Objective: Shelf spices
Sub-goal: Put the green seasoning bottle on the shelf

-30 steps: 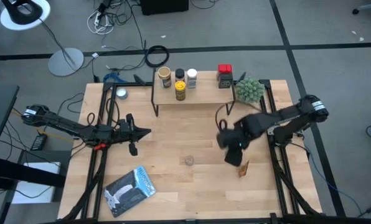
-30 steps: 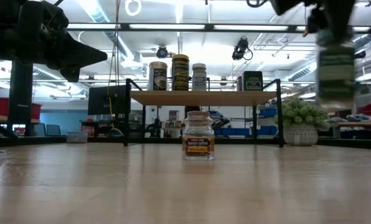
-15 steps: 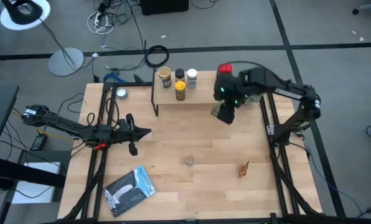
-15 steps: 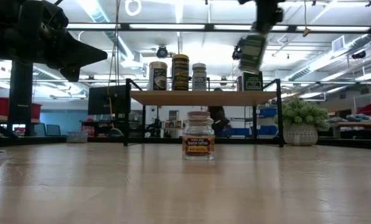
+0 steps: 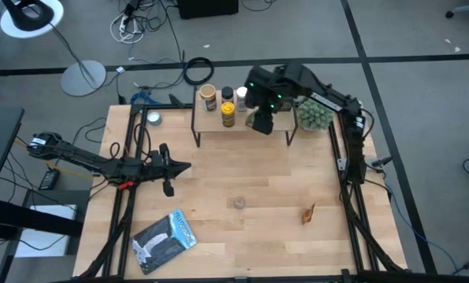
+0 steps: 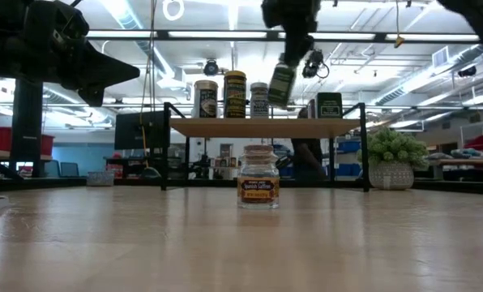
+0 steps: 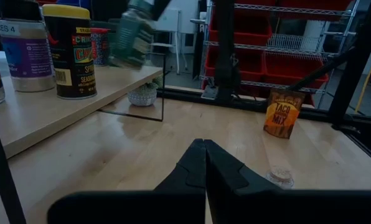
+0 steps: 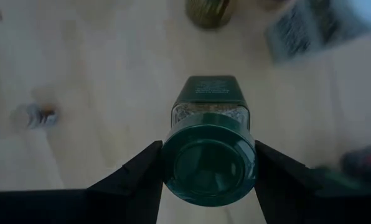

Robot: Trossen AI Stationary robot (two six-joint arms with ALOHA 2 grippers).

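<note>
Over on the left, the left gripper (image 5: 186, 167) hangs pinched shut and empty above the table (image 5: 242, 236), the shelf (image 5: 242, 122) out ahead of it. Further right, the right gripper (image 5: 260, 118) clamps a green-lidded spice jar (image 8: 208, 158) by its lid. The shelf top lies just below, with four jars (image 5: 224, 102) to the gripper's left.
</note>
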